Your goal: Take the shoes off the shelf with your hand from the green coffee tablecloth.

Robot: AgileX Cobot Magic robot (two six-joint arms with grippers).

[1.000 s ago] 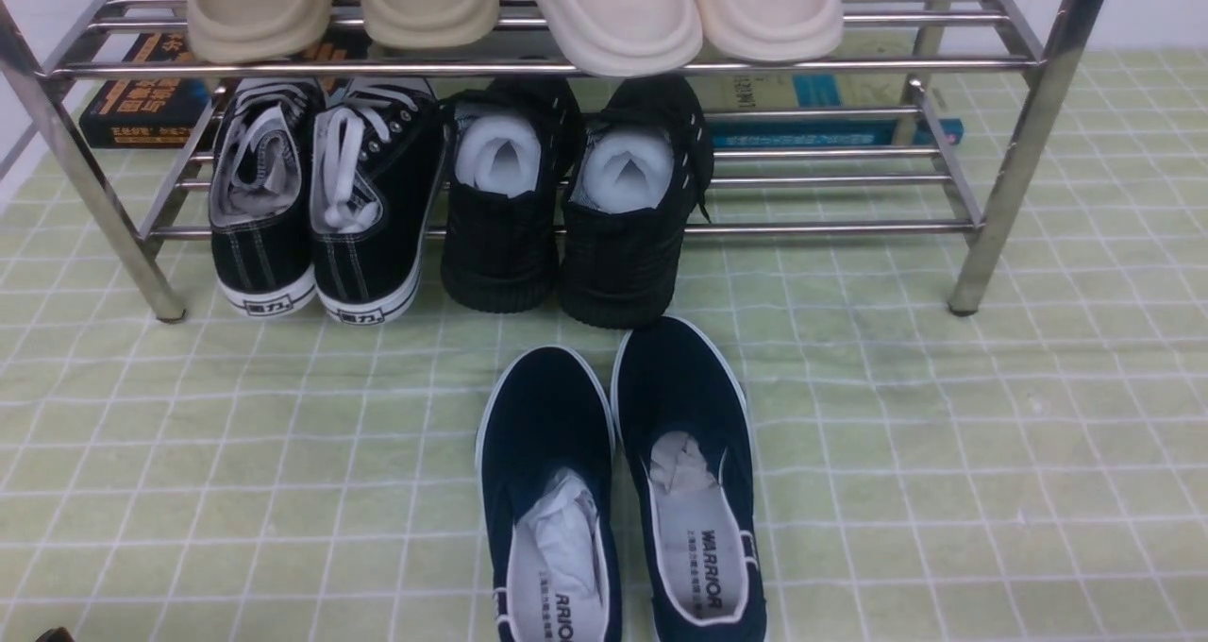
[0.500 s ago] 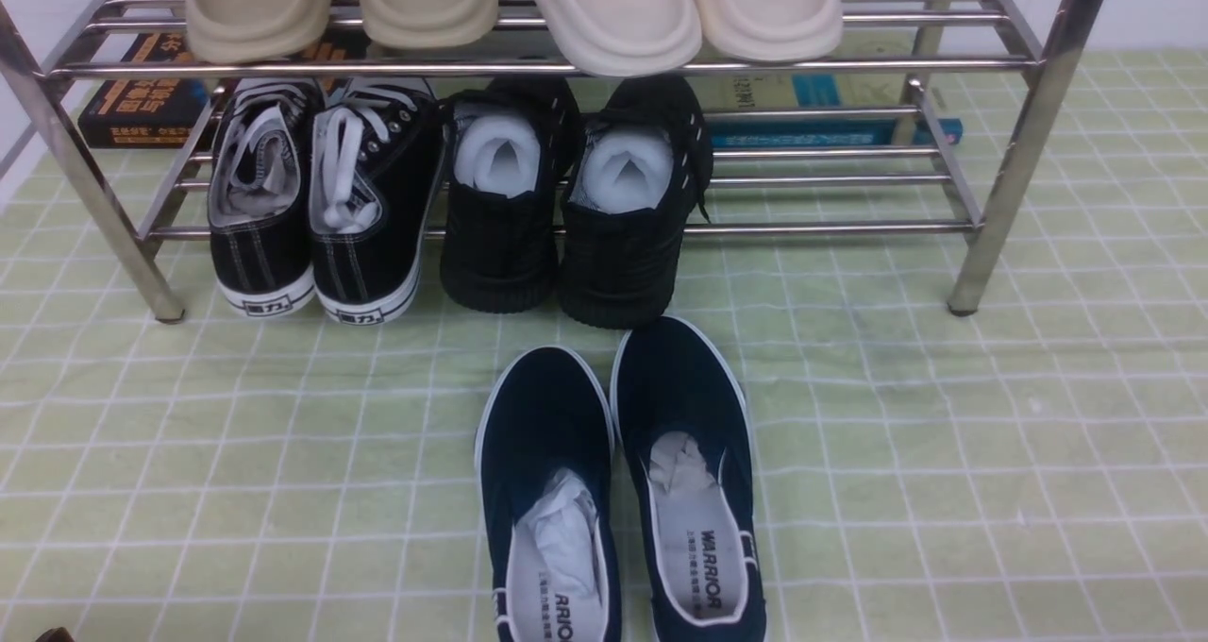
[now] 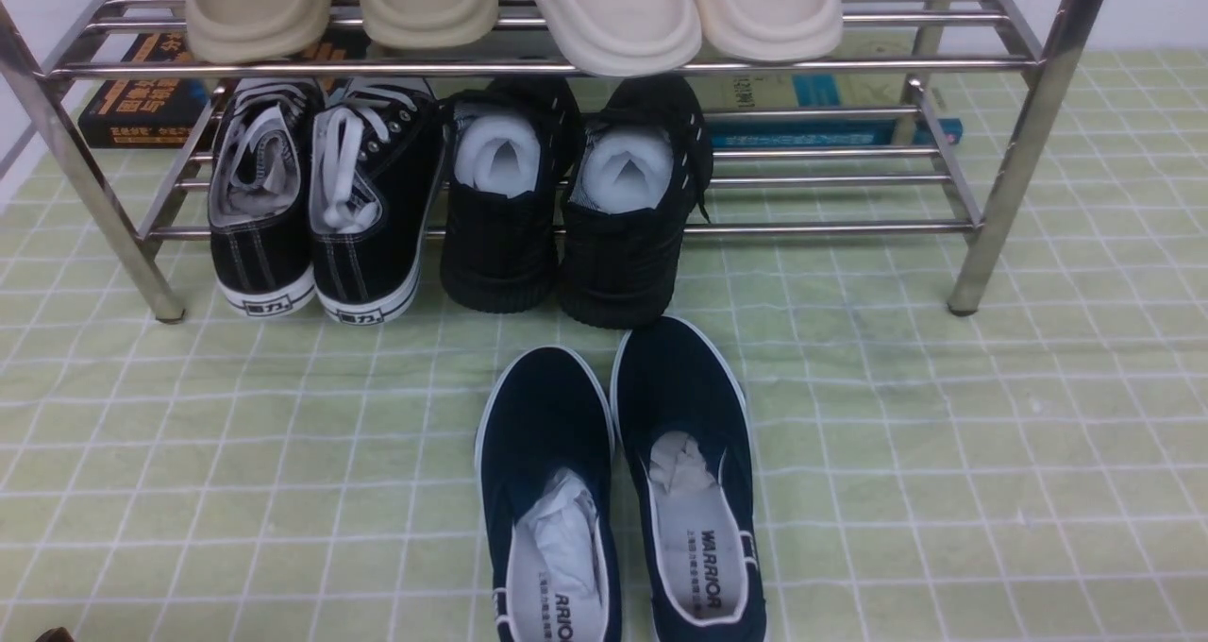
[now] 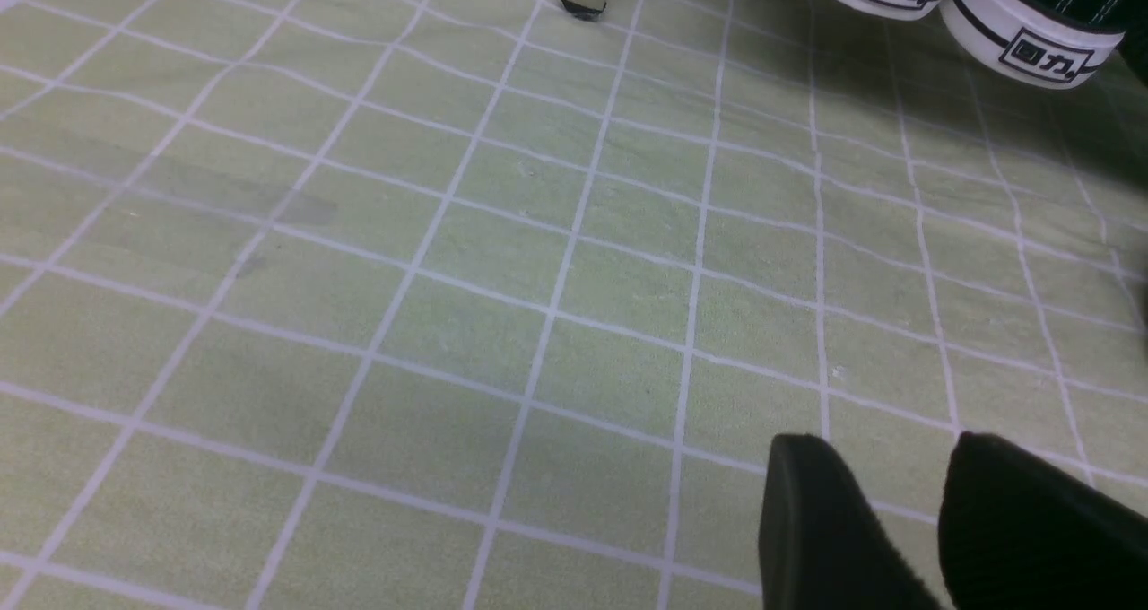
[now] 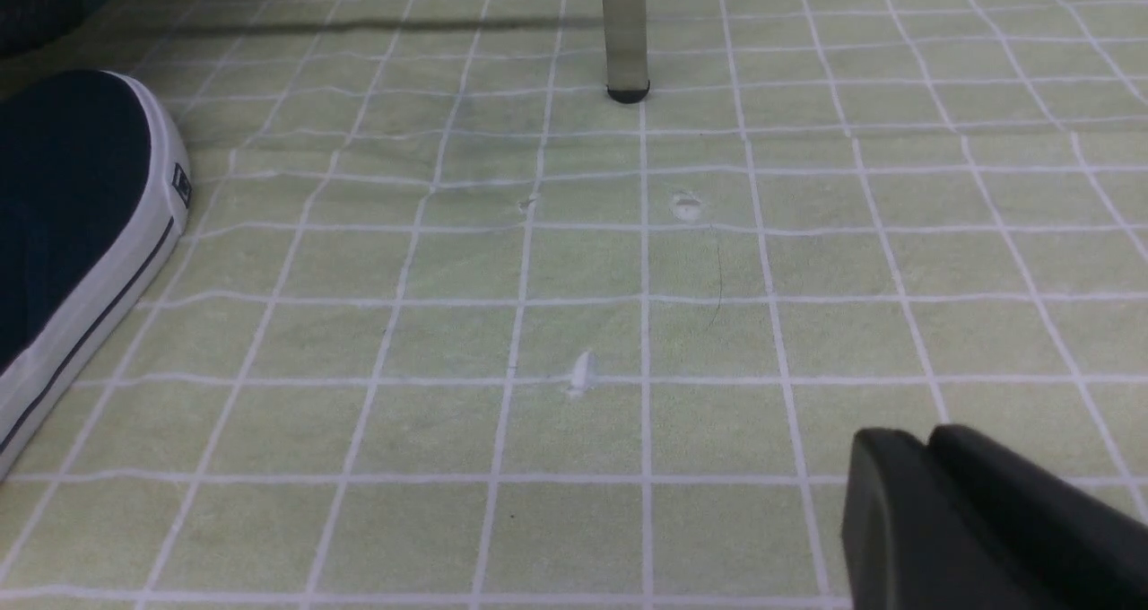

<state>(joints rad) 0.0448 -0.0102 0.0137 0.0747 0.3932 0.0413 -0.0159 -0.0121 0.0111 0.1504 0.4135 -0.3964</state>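
Tablecloth (image 3: 944, 434), pale green with a white grid, fills your front view. Standing on it at the back is your steel shelf (image 3: 1000, 61), two tiers high. On its top tier sit two pairs of beige slippers (image 3: 514, 5). On its lower tier, black sneakers (image 3: 316, 194) with white laces stand to your left and all-black shoes (image 3: 566, 198) sit mid-shelf; the rest of that tier, to your right, is bare. Books (image 3: 830, 118) lie behind the shelf. Your navy shoes (image 3: 618, 486) are off the shelf, side by side on the cloth just in front of the all-black pair, toes toward the shelf, white paper stuffed inside. Of your arms, only the left gripper's dark tip shows in the front view. Your left gripper (image 4: 897, 493) hangs above bare cloth, its two black fingers slightly parted with nothing between them. Your right gripper (image 5: 924, 453) is over bare cloth, well to the right of the navy shoes, fingers pressed together, empty.
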